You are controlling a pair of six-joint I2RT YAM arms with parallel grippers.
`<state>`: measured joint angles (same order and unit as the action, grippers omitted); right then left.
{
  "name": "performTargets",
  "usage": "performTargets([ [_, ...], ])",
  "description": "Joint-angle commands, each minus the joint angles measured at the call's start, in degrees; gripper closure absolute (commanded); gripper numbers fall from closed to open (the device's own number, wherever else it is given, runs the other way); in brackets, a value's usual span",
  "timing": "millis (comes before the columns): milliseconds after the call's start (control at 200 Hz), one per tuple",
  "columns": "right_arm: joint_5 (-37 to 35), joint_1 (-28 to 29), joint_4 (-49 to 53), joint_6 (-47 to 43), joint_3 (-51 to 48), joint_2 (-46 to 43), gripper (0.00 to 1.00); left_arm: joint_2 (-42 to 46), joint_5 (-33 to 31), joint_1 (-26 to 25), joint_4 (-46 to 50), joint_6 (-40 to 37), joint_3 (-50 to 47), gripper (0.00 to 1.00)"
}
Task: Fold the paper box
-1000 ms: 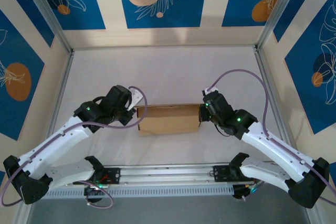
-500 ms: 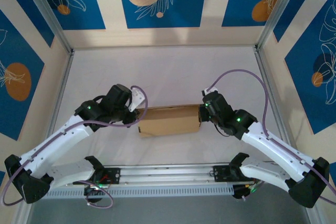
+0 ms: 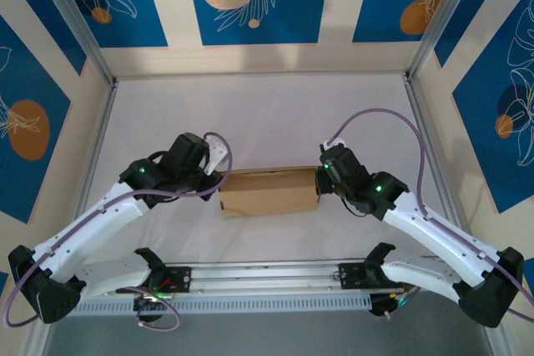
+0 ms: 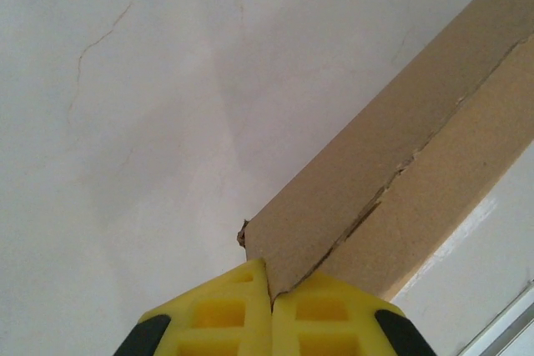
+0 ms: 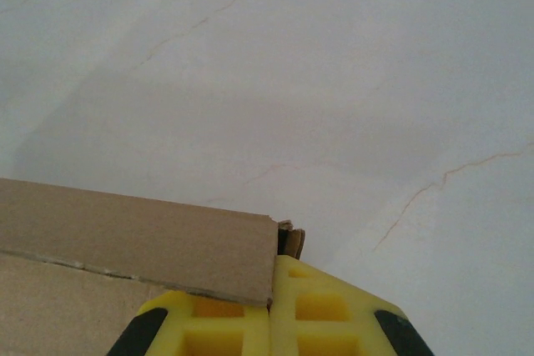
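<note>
Two grippers hold one paper box, one at each end. The box lies in the middle of the white table, between the two arms, with its long side going left to right. The left gripper is squeezed tight on the thin cardboard edge at the left end, with no gap between its yellow fingers. The right gripper is squeezed just as tight on the right end. I think they pinch both ends so the box cannot slide while a flap gets bent. The top looks covered, so I cannot tell if anything is inside.
</note>
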<state>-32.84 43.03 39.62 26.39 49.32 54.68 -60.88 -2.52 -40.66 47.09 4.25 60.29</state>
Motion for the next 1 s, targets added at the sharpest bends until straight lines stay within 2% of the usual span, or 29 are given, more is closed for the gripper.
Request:
performTargets([
  [0, 2.62, 0.88, 3.08, -0.87, 2.06, 1.05, 1.00, 0.31, 5.06, 1.32, -3.73, 4.84, 0.35, 1.00],
  [320, 1.99, 2.94, 2.67, -0.73, 2.01, 3.84, 1.00, -1.71, 11.73, 4.37, -5.38, 12.22, -0.58, 1.00],
  [560, 1.11, 4.00, 2.79, -0.91, 2.18, 4.91, 1.00, -2.64, 13.05, 7.23, -5.00, 15.74, 0.50, 1.00],
  [735, 1.08, 4.13, 2.37, -0.73, 1.86, 5.18, 1.00, -3.09, 16.46, 9.50, -6.37, 19.70, -0.73, 1.00],
  [875, 1.16, 4.16, 2.22, -0.64, 1.73, 5.28, 1.00, -3.96, 18.75, 9.97, -7.48, 21.94, -1.80, 1.00],
  [995, 1.13, 4.17, 2.19, -0.55, 1.53, 5.32, 1.00, -3.89, 17.95, 10.10, -7.42, 21.44, -2.42, 1.00],
])
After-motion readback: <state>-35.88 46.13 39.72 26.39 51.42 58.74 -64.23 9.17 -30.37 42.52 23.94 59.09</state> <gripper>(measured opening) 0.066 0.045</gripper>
